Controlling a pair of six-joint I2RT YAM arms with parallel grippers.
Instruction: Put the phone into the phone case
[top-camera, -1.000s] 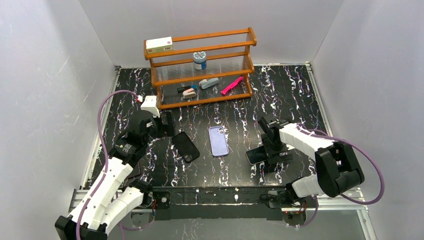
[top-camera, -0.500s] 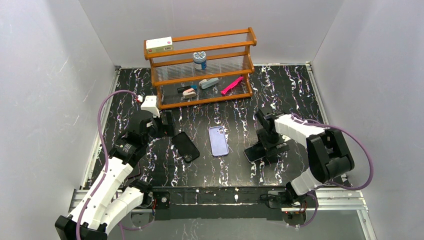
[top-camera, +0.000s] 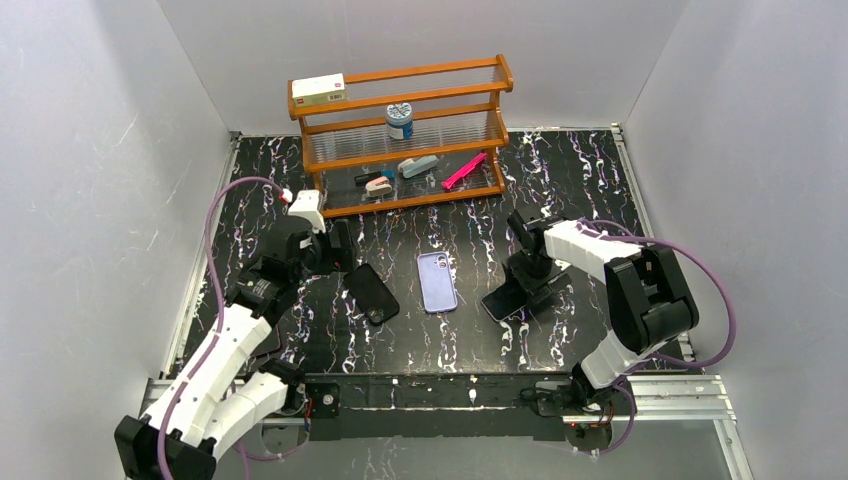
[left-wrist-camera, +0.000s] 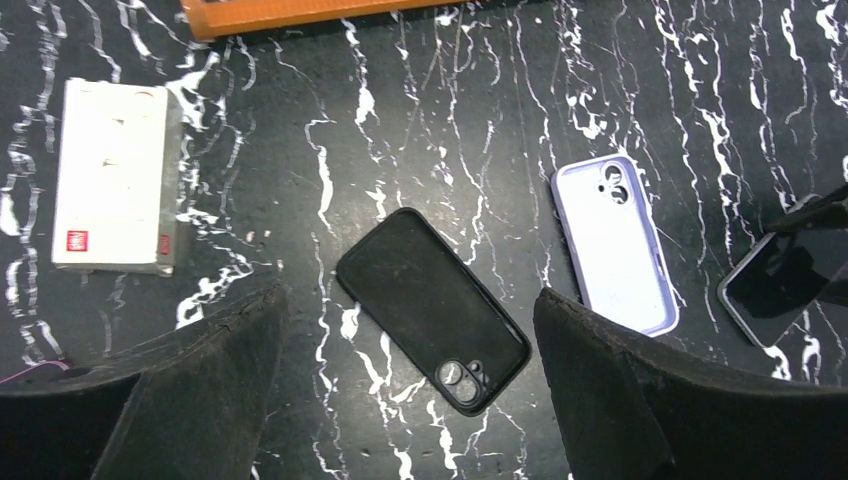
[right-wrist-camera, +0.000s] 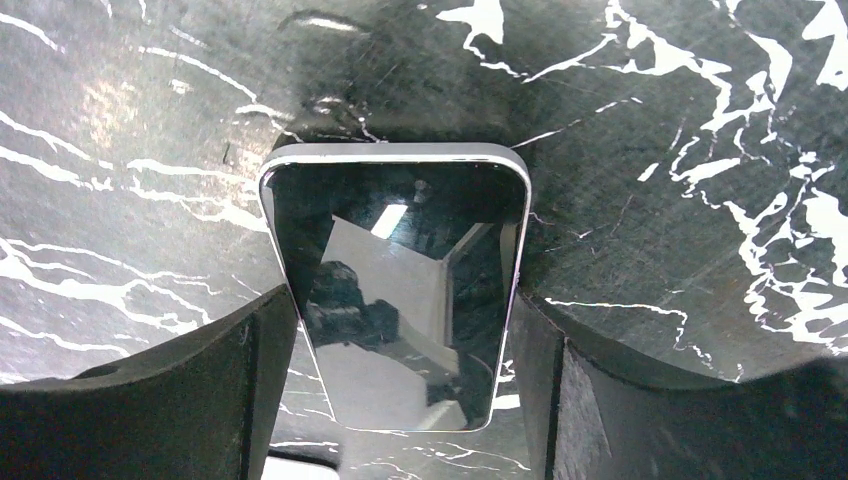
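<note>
Pickup step: right pincer clenched on the phone, right of centre; next it likely needs carrying left into the black case.

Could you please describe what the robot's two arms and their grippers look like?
Both the left arm and the right arm have white shell segments between bulky black joints. A purple cable loops along the left one, and a second purple cable along the right. The left gripper and right gripper are black; their fingers are broad, curved and matt, with a rough surface.
</note>
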